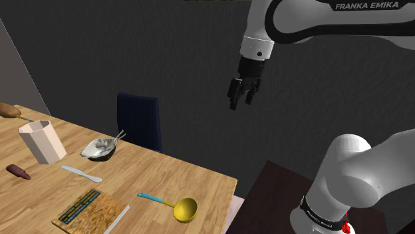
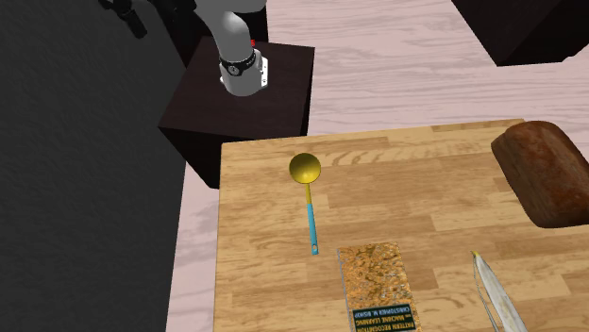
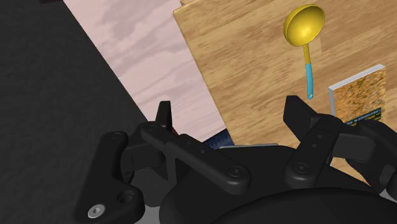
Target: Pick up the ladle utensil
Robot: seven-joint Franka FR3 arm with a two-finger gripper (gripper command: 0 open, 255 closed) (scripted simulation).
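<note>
Dark grey walls back the shoulder view, where a light, grained wooden desk carries a ladle with a round, glossy yellow bowl and a slim blue handle, lying flat near the desk's corner towards that view's lower right. Farther along the desk stand a pale faceted cup, a shiny grey metal bowl, a flat pale knife and a rectangular speckled orange-brown book. A dark blue chair back rises behind the desk. The black two-fingered tool hangs high in the air, well apart from the ladle, its fingers parted and nothing between them. In the second exterior view the ladle's bowl faces the dark box-shaped stand while its handle runs away from it, ending near the book's corner. A rounded brown loaf sits at the desk's edge on that view's right, and a pale pinkish plank floor surrounds the furniture. In the wrist view the fingers stand wide apart and grip nothing. The ladle lies on the desk well beyond them, off towards the side of the other finger, just beside the book.
</note>
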